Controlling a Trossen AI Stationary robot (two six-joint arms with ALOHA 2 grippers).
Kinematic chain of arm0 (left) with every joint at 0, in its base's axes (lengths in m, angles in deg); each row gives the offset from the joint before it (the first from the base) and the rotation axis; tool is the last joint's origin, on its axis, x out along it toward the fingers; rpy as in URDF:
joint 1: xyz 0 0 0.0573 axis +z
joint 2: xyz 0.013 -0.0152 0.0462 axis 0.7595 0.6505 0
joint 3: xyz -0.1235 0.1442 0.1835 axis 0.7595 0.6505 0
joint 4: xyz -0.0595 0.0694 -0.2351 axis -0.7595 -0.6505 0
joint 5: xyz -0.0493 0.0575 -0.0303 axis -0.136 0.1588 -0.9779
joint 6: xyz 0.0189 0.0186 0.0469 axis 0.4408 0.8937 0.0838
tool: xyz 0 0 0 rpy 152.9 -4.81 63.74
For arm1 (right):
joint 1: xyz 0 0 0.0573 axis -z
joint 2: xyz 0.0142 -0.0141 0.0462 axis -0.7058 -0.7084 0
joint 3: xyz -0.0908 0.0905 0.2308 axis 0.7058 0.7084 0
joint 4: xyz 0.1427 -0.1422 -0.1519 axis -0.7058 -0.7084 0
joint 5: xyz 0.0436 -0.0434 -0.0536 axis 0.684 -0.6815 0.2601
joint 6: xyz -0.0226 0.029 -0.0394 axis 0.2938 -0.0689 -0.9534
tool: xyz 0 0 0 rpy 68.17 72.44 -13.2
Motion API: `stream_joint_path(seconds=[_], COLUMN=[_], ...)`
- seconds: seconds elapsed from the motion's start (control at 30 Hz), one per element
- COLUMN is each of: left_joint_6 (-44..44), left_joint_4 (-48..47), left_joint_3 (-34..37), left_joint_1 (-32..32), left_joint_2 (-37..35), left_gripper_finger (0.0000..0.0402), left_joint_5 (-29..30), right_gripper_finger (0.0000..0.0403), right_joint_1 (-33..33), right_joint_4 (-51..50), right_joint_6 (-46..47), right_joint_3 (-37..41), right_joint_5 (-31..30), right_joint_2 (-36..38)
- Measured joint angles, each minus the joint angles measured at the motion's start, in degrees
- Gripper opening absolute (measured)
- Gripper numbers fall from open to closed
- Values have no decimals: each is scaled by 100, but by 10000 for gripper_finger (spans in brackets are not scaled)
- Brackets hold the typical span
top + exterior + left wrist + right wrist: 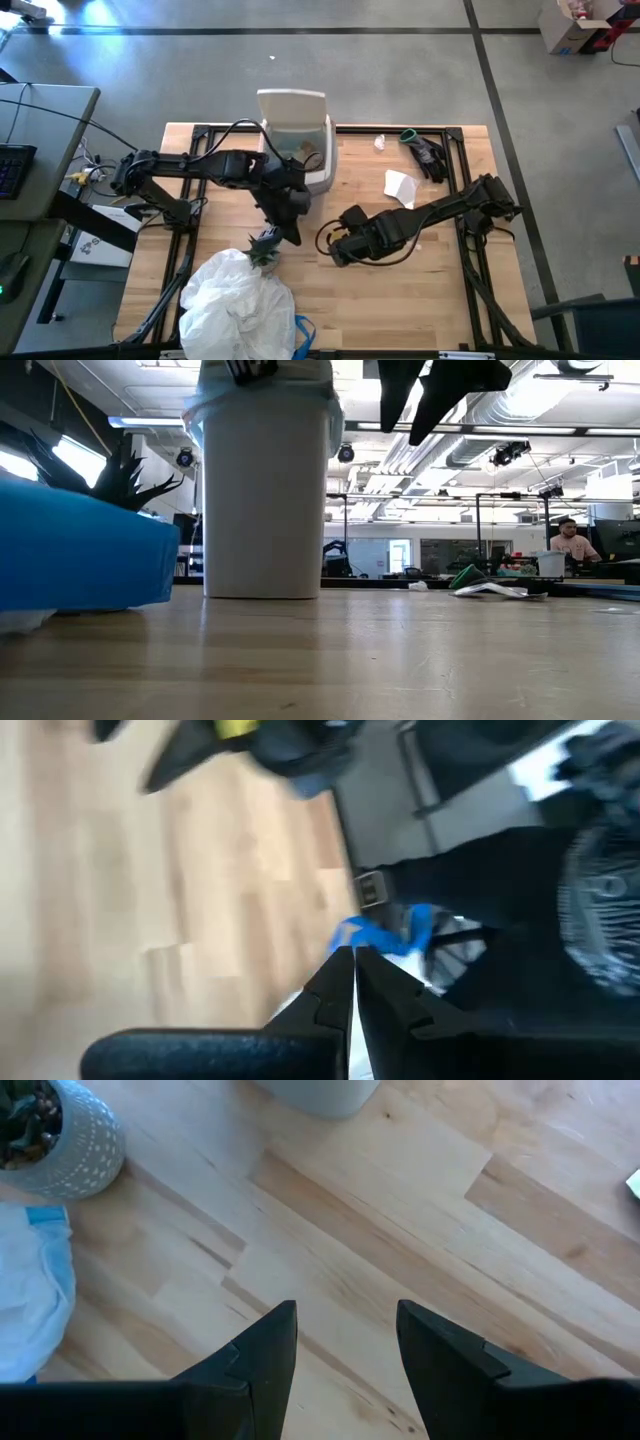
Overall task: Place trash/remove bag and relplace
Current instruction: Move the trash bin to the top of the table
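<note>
Wooden table [400,290]; potted plant [265,250] between bin [298,140] and bag [235,305]

Both arms are dark, nearly black, built of chunky jointed segments. In the high view the left arm [215,168] at centre left carries a thin black cable looping above its links, and a small yellow patch shows by its base at the far left; the right arm [430,212] at centre right has a black cable curled in a loop beside its wrist. The left gripper [352,958], bottom centre of its wrist view, ends in two slim, tapering black fingers. The right gripper [345,1330] has two broad, wedge-shaped matte black fingers [268,1350] with angular faceted edges
</note>
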Motion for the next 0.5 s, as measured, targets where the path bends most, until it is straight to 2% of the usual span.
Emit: stream_joint_path(seconds=[0.13,0.5], left_joint_6=[136,188], left_joint_4=[-322,-608], left_joint_3=[0,0], left_joint_1=[184,582], left_joint_2=[0,0], left_gripper_finger=[0,0], left_joint_5=[294,525], right_gripper_finger=[161,161], right_joint_1=[21,-84], right_joint_4=[-61,-358], right_joint_6=[1,279], right_joint_3=[0,0], right_joint_5=[-8,78], right_joint_2=[2,4])
